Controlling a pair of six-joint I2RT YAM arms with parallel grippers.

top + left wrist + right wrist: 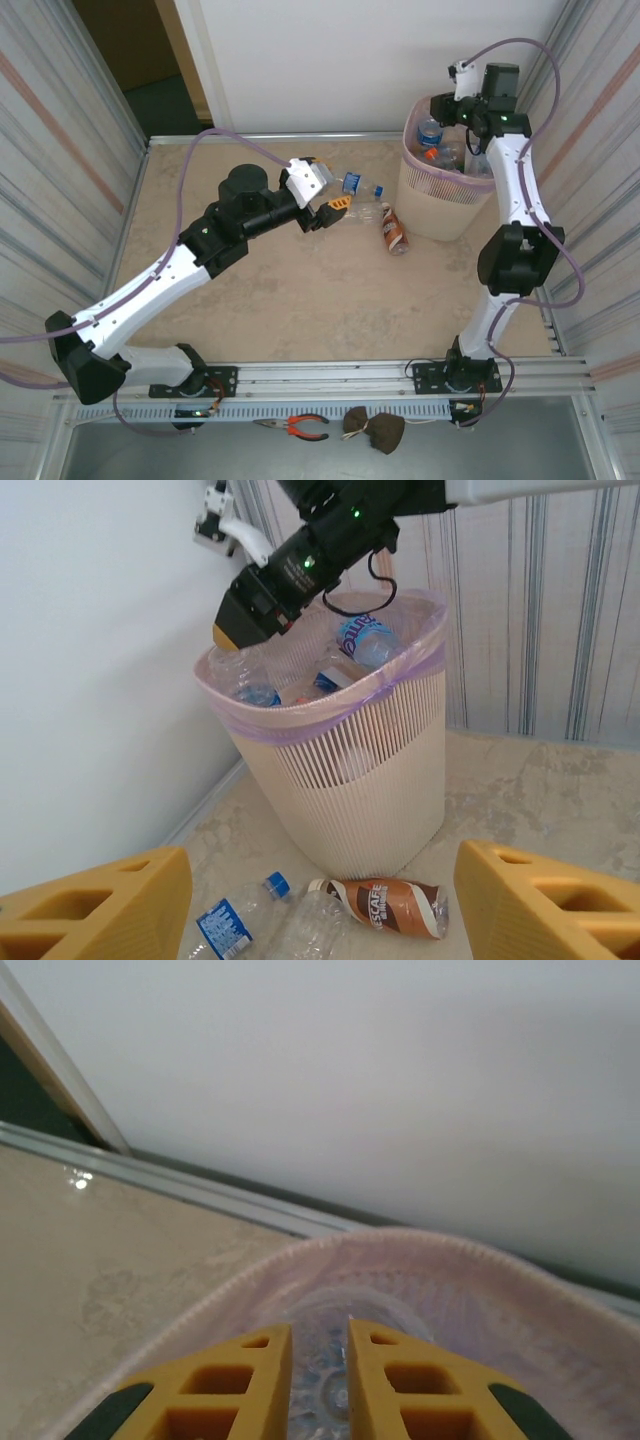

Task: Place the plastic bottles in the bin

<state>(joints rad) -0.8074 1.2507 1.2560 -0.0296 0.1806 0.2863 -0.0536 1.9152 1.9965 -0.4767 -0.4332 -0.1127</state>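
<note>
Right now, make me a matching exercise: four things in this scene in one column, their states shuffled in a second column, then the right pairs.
Things:
1. left gripper
2. right gripper
3. brown-labelled bottle
4. bin

States:
A. shut, over the bin
B. lying on the table beside the bin
C. open, over the table
D. upright, bottles inside

Pairs: 1-C, 2-A, 3-B, 4-D

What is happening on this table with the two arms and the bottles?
Two robot arms are filling the pale slatted bin. The right gripper is shut above it, over several plastic bottles already inside. The left gripper is open, holds nothing, and points at three more lying on the table beside the bin: a blue-capped clear bottle, a second clear bottle and a brown Nescafe bottle.
</note>
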